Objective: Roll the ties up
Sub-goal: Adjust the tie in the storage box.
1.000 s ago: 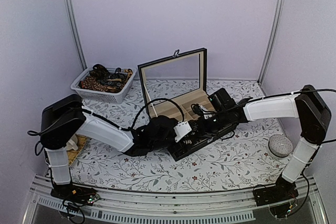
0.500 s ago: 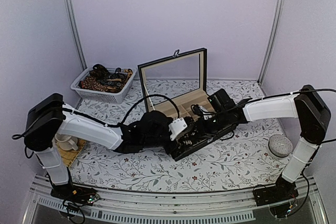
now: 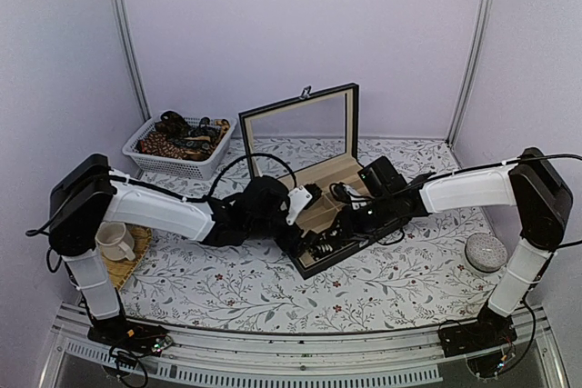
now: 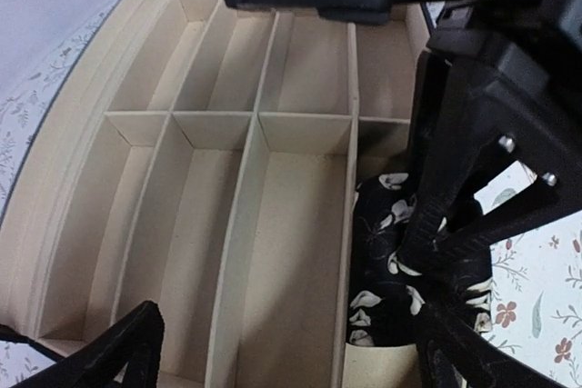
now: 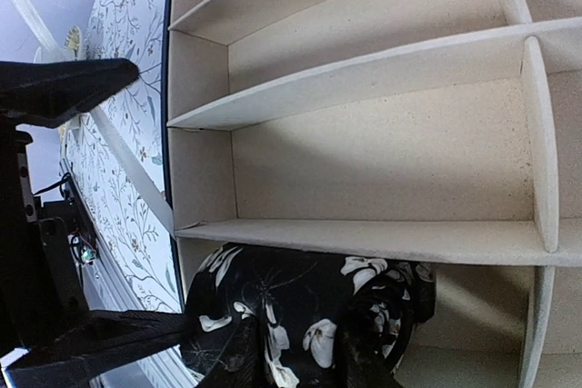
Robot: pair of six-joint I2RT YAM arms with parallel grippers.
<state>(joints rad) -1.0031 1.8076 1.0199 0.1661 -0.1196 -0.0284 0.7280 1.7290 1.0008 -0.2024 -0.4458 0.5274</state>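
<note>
A black tie with white flowers [image 5: 300, 302], rolled up, lies in an end compartment of the open wooden box [image 5: 364, 238]. My right gripper [image 5: 300, 356] is shut on the roll, one finger on each side. In the left wrist view the roll [image 4: 386, 261] sits low on the right with the right gripper's fingers [image 4: 436, 215] on it. My left gripper [image 4: 286, 361] is open and empty, above the bare compartments [image 4: 245, 188] beside the roll. From the top, the left gripper [image 3: 305, 197] and right gripper [image 3: 332, 233] meet over the box [image 3: 314, 265].
The box's glass lid [image 3: 300, 124] stands upright behind. A white basket [image 3: 177, 144] with several more ties is at the back left. A mug [image 3: 114, 241] sits on a woven mat at the left. A grey round object [image 3: 485, 252] lies at the right.
My left gripper has drawn back from the tie roll towards the rear of the box and stands open. The right gripper has stayed on the roll in the compartment.
</note>
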